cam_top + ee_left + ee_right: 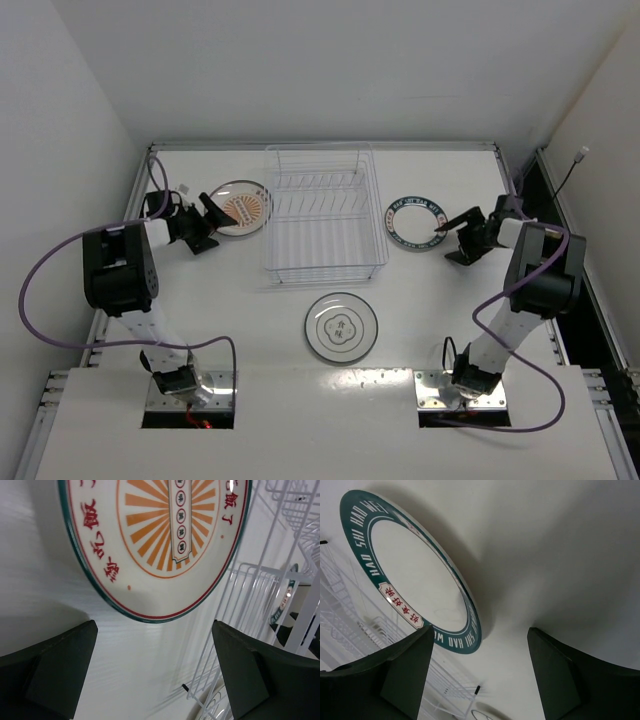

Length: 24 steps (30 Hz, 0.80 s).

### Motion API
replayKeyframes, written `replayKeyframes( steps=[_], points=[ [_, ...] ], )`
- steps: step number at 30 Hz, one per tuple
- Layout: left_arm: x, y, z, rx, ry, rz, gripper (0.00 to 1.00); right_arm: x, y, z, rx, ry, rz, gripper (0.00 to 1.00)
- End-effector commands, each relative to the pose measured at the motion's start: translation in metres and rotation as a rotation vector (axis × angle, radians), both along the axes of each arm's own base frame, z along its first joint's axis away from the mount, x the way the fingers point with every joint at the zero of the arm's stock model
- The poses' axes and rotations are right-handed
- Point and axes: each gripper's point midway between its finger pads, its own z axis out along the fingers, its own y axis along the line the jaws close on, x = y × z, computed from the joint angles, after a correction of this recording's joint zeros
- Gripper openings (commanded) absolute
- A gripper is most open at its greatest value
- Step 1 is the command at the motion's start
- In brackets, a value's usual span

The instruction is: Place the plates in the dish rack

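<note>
A white table point(250, 330) fills the scene, its top matte and evenly lit, with a bright glare near its near edge. A thin metal rail point(320, 146) runs along the table's far edge. Plain white walls close the table in: a back wall point(330, 70), a left wall point(50, 150) and a right wall point(610, 110). A dark gap point(597, 320) lies beside the table's right edge. A white board point(320, 420) covers the near edge.

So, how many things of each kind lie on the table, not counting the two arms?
Round shallow plates: 3, namely orange sunburst plate, teal-rimmed plate, white plate with grey rings
Rectangular pale wire dish rack: 1
Total: 4
</note>
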Motion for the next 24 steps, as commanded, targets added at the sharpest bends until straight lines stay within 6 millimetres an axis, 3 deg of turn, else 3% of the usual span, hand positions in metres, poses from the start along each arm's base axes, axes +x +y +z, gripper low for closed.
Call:
replayKeyframes(
  steps=[1, 5, 10, 13, 14, 15, 17, 22, 24],
  points=[
    [-0.005, 0.026, 0.002, 0.132, 0.041, 0.077, 1.00, 0.013, 0.010, -0.004, 0.032, -0.031, 0.015, 0.72],
    [-0.014, 0.038, -0.007, 0.198, 0.116, 0.119, 1.00, 0.022, 0.019, -0.013, 0.049, -0.009, 0.044, 0.69],
    [-0.021, 0.055, -0.013, 0.277, 0.192, 0.177, 1.00, 0.027, 0.031, -0.026, 0.075, 0.005, 0.054, 0.58],
    [-0.023, 0.058, -0.016, 0.289, 0.214, 0.184, 1.00, 0.027, 0.031, -0.030, 0.075, 0.006, 0.054, 0.38],
    [-0.023, 0.058, -0.016, 0.289, 0.214, 0.185, 1.00, 0.030, 0.031, -0.028, 0.079, -0.009, 0.059, 0.20],
    [-0.023, 0.058, -0.016, 0.289, 0.214, 0.185, 1.00, 0.029, 0.032, -0.030, 0.079, -0.011, 0.059, 0.11],
    [-0.022, 0.061, -0.014, 0.307, 0.209, 0.198, 1.00, 0.025, 0.033, -0.032, 0.081, -0.002, 0.058, 0.01],
    [-0.022, 0.063, -0.011, 0.316, 0.202, 0.205, 1.00, 0.025, 0.030, -0.018, 0.042, -0.047, 0.085, 0.00],
    [-0.020, 0.065, -0.003, 0.327, 0.182, 0.214, 1.00, 0.030, 0.029, 0.008, -0.004, -0.115, 0.094, 0.00]
  ],
)
